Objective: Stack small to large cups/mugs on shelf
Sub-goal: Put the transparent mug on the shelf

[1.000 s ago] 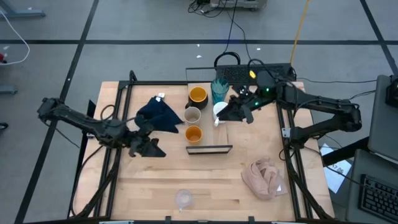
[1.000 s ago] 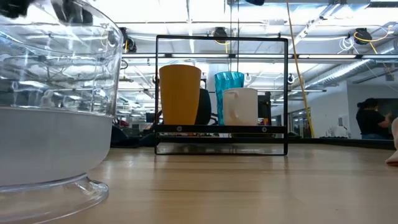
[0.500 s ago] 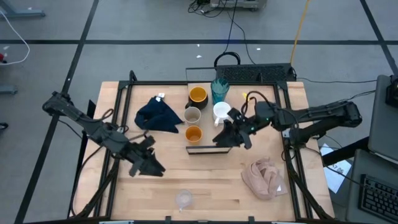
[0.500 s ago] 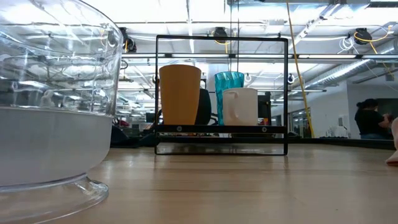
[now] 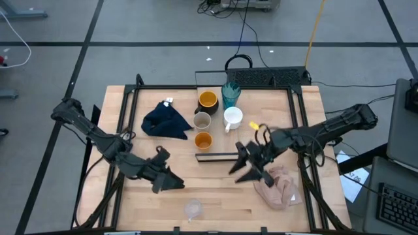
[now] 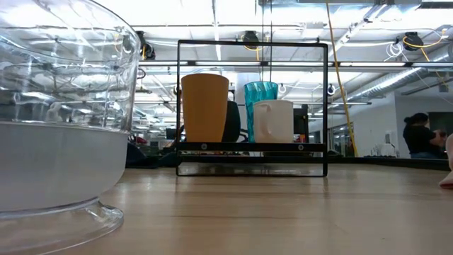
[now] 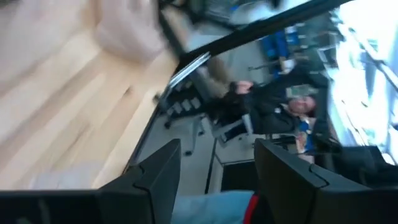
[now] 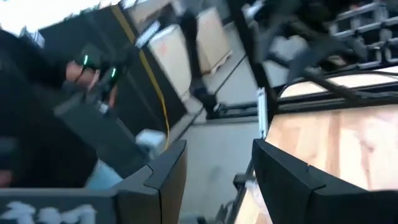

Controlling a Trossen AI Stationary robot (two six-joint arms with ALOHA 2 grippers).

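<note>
— Where were the cups at that moment?

— On the table [image 5: 130,196], from above, the black mug with yellow-orange inside [image 5: 208,100], the teal ribbed tumbler [image 5: 230,93], the white mug [image 5: 233,118], the small grey-beige cup [image 5: 202,121] and the small orange cup [image 5: 204,140] stood close together, just behind the dark front edge of the shelf [image 5: 219,157]. The small clear glass [image 5: 192,208] stood alone near the front edge of the table, well apart from them.

— And the grippers?

— The left gripper [image 5: 171,183] was high over the table, near the clear glass. Its fingers [image 7: 158,174] were apart and held nothing. The right gripper [image 5: 241,168] was just in front of the shelf, beside the pink-beige cloth [image 5: 279,185]. Its fingers [image 8: 165,171] were also apart and empty.

— Anything else?

— A dark navy cloth [image 5: 166,121] lay to the left of the cups.
</note>
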